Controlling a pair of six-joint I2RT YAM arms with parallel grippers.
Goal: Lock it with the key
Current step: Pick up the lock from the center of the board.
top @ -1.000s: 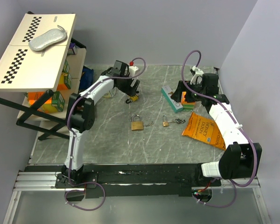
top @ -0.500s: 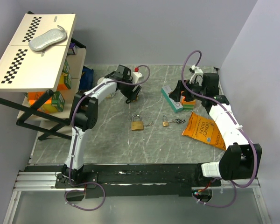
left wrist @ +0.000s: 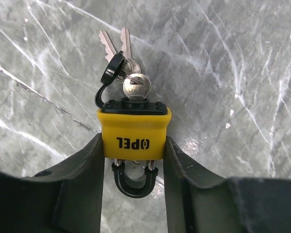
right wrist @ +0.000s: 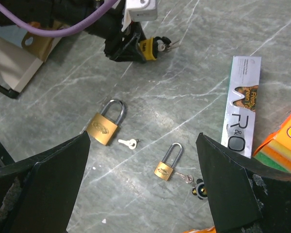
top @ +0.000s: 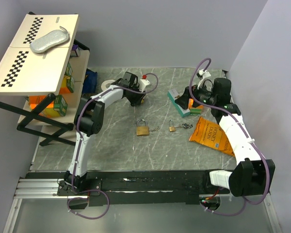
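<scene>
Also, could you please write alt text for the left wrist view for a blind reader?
A yellow padlock marked OPEL sits pinched between the two fingers of the left gripper, shackle toward the camera. A key stands in its keyhole, dust cap flipped aside, with two spare keys lying on the marble table.

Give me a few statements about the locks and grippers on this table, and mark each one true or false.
1. The yellow padlock has a key in its keyhole. True.
2. The right gripper holds a brass padlock. False: it is open and empty above the table.
3. The left gripper has a finger against each side of the yellow padlock. True.
4. The larger brass padlock has its key inserted. False: a small key lies loose beside it.
</scene>
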